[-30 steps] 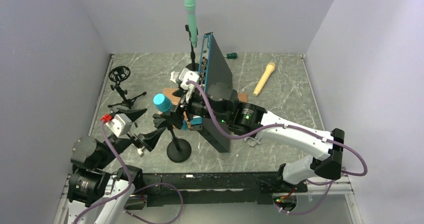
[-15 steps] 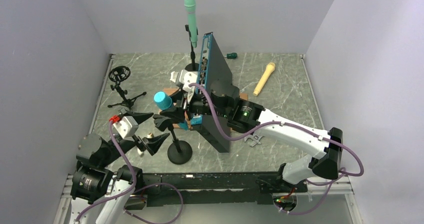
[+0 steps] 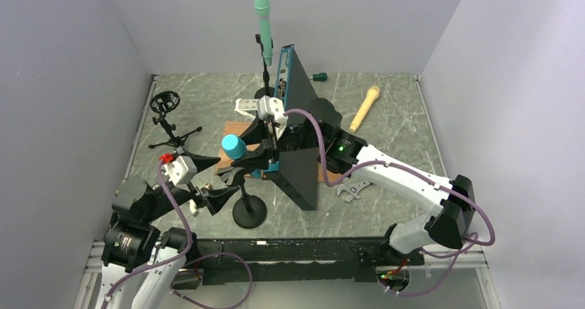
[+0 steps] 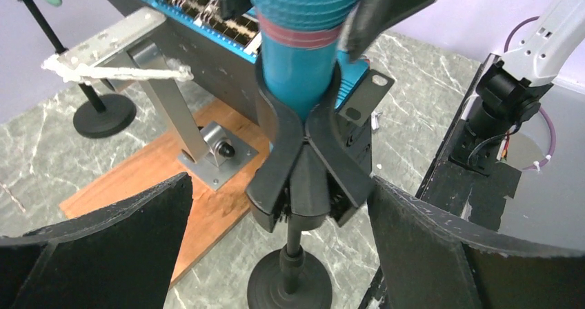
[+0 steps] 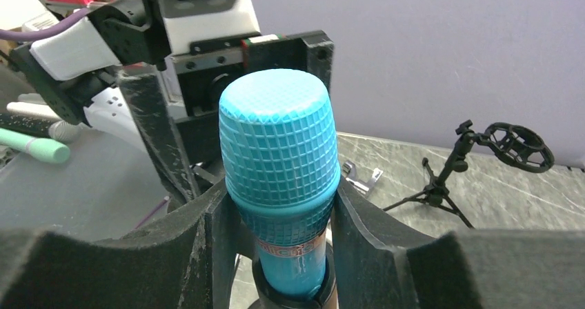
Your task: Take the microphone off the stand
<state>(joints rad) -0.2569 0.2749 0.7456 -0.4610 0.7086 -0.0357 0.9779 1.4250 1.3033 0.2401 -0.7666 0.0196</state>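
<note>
A blue microphone [image 3: 233, 145] stands upright in the black clip [image 4: 303, 178] of a stand whose round base [image 3: 248, 211] rests on the table. My right gripper [image 5: 279, 212] is shut on the microphone [image 5: 279, 157] just under its grille head, one finger [image 5: 214, 240] pressing each side. In the left wrist view the microphone's [image 4: 303, 54] body sits in the clip's fork. My left gripper [image 4: 279, 205] is open, and its wide black fingers [image 4: 131, 233] straddle the stand below the clip without touching it.
A tall dark slab with a blue edge [image 3: 300, 130] stands on a wooden board [image 3: 234, 133] right behind the stand. A green microphone [image 3: 262, 19] on its own stand is at the back. A yellow microphone [image 3: 364, 109], a small tripod mount [image 3: 165, 112] and a wrench [image 3: 350, 192] lie around.
My right gripper has closed onto the blue microphone's head. My left arm has moved right, bringing its open fingers to either side of the stand.
</note>
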